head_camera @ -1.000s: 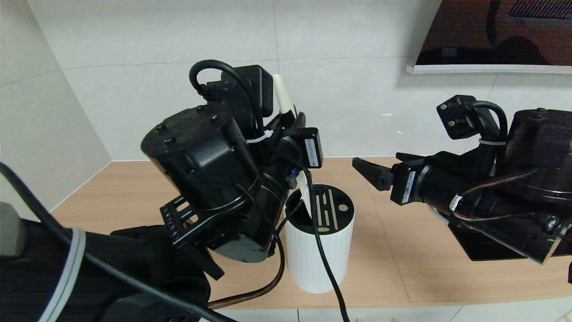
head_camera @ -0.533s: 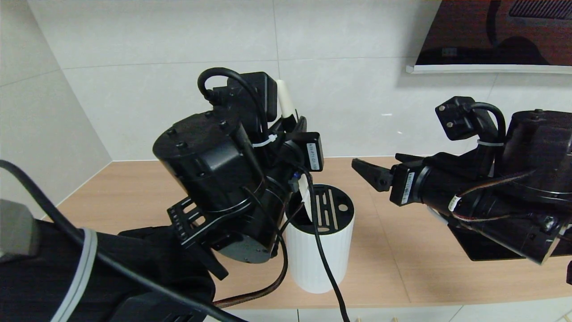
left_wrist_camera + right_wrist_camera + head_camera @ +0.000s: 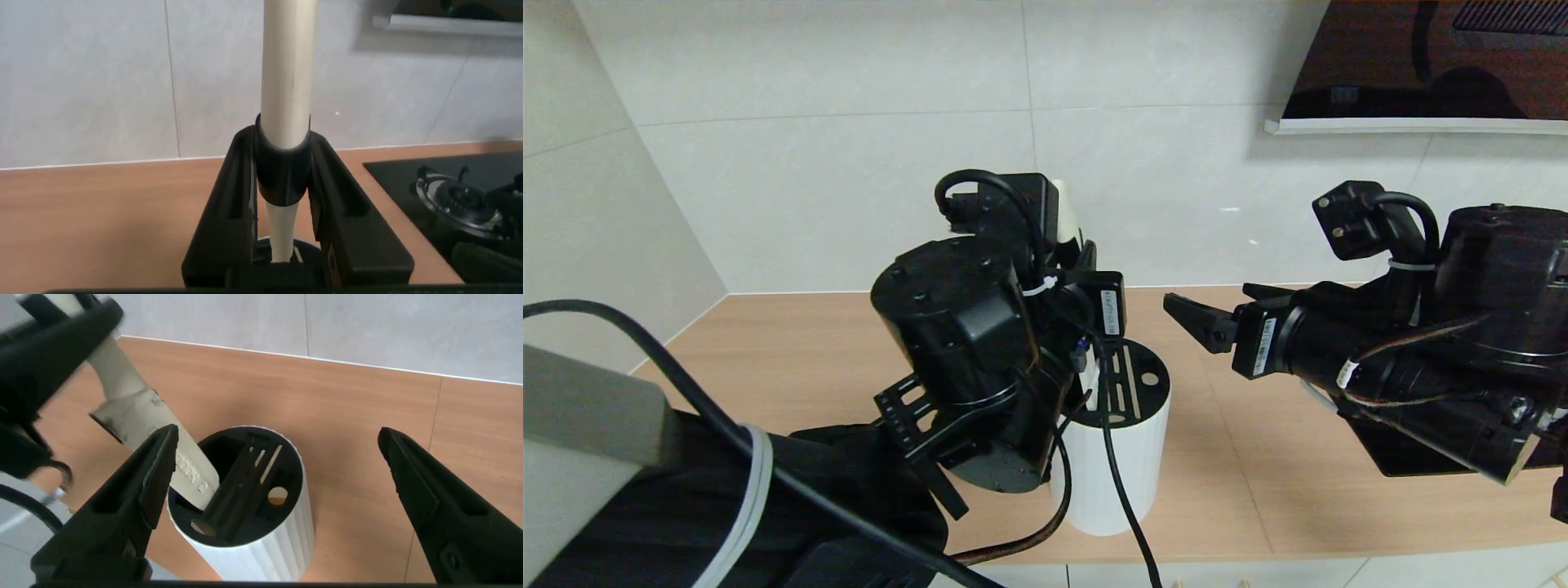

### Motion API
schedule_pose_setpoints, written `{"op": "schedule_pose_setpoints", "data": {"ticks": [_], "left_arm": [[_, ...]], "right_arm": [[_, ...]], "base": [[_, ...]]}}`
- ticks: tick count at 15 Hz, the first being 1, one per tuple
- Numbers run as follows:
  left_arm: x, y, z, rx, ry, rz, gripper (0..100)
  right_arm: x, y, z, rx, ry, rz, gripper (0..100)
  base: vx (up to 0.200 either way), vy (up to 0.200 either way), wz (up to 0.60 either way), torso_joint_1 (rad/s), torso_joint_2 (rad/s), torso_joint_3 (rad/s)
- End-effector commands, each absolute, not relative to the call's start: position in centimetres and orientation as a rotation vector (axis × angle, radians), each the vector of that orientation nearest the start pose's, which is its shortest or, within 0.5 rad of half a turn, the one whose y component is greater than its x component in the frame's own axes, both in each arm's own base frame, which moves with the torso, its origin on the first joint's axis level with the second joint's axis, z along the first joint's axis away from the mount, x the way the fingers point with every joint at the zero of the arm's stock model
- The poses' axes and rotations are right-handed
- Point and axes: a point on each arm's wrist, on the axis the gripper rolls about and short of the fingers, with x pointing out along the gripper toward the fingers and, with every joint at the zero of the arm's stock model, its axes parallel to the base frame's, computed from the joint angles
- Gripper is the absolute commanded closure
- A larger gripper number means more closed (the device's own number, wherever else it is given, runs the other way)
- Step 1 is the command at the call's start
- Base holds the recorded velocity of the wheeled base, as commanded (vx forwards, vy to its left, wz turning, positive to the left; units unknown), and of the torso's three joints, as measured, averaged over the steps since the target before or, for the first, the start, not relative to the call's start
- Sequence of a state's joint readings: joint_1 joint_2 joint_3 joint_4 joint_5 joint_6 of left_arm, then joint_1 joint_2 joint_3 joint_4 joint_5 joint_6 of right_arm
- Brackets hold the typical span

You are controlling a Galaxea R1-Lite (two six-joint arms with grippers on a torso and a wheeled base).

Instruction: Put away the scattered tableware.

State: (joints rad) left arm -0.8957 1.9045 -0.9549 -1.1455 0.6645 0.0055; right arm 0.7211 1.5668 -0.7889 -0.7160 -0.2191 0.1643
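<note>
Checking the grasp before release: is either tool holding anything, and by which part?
The left tool grips a knife by its cream handle, blade in the white holder. The right tool holds nothing.

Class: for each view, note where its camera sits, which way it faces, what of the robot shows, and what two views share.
Head view: on the head, facing forward and down at the counter; left arm and right arm show.
Left wrist view: left wrist, facing the wall; left gripper clamps the knife.
Right wrist view: right wrist, facing down at the holder; right gripper open.
Shared: both wrist views show the knife.
</note>
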Motion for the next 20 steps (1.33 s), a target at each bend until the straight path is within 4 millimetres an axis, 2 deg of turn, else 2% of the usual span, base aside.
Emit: {"op": "schedule_pose_setpoints", "data": {"ticks": [1, 4, 10, 16, 20], "left_arm": [[23.7, -27.4, 19.5, -0.114, -0.121, -0.232, 100], [24.0, -27.9, 18.4, -0.098, -0.102, -0.234, 100], [24.7, -29.1, 14.2, -0.034, -0.041, -0.236, 100], [24.3, -29.0, 12.6, 0.009, 0.0, -0.244, 100], [24.2, -28.9, 12.4, 0.018, 0.008, -0.244, 100]], "right_arm": [[21.2, 18.0, 22.4, 0.131, 0.099, 0.495, 0], [21.3, 18.1, 22.3, 0.129, 0.103, 0.495, 0], [21.3, 18.1, 22.3, 0.129, 0.103, 0.495, 0], [21.3, 18.1, 22.3, 0.128, 0.105, 0.495, 0], [21.3, 18.1, 22.1, 0.126, 0.11, 0.494, 0]], "base": [[0.0, 0.0, 0.0, 0.0, 0.0, 0.0], [0.0, 0.0, 0.0, 0.0, 0.0, 0.0], [0.0, 0.0, 0.0, 0.0, 0.0, 0.0], [0.0, 0.0, 0.0, 0.0, 0.0, 0.0], [0.0, 0.0, 0.0, 0.0, 0.0, 0.0]]}}
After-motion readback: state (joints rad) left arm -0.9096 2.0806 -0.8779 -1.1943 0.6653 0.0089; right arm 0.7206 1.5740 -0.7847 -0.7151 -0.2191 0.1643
